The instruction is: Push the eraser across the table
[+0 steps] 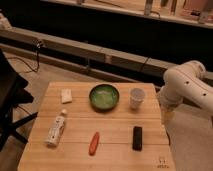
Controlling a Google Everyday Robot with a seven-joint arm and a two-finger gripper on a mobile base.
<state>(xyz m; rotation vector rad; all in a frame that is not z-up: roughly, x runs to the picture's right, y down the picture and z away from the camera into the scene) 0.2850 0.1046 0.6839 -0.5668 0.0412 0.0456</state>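
The eraser is a small black block lying on the light wooden table, near the front right. It lies lengthwise, pointing away from the camera. My white arm comes in from the right. My gripper hangs at the table's right edge, a little behind and to the right of the eraser, apart from it. It holds nothing that I can see.
An orange-red stick lies left of the eraser. A white bottle lies at the front left. A small white block, a green bowl and a white cup stand along the back. A dark mark sits at the front right corner.
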